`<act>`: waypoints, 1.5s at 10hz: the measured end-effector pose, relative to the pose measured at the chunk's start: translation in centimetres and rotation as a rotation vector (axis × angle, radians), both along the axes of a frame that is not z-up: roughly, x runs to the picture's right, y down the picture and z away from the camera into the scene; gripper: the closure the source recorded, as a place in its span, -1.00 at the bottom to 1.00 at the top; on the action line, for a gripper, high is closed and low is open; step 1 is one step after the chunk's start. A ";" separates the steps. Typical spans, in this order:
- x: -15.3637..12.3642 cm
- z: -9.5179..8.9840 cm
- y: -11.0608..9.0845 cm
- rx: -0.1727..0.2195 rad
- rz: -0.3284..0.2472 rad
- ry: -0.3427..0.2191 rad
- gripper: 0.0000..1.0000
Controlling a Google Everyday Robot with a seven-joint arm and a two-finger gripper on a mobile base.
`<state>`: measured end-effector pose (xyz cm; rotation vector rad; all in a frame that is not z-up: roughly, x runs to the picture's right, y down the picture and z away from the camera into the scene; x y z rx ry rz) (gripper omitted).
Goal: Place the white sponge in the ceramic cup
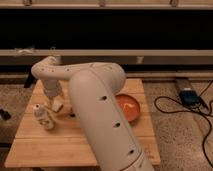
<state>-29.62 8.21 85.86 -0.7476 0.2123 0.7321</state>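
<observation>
Camera view: gripper [53, 100] at white sponge [58, 105], near bottle [44, 118].

Arm [95, 117] covers the middle of the worktop [30, 145], and its lower end is cut off at the bottom edge. Ceramic cup is out of sight. Orange bowl [131, 109] is hidden on its left side. Gripper [53, 101] sits back-left, at the white sponge [58, 105]; contact too small to tell. Only a sliver of the dark bar [73, 114] shows.
</observation>
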 end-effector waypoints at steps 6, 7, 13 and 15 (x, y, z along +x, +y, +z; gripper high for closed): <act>-3.1 1.8 1.0 -0.014 -0.069 -0.039 -0.30; -3.5 2.0 1.1 -0.015 -0.077 -0.044 -0.30; -4.5 3.3 1.1 0.002 -0.108 -0.036 -0.30; -4.7 3.7 1.0 0.011 -0.112 -0.031 -0.30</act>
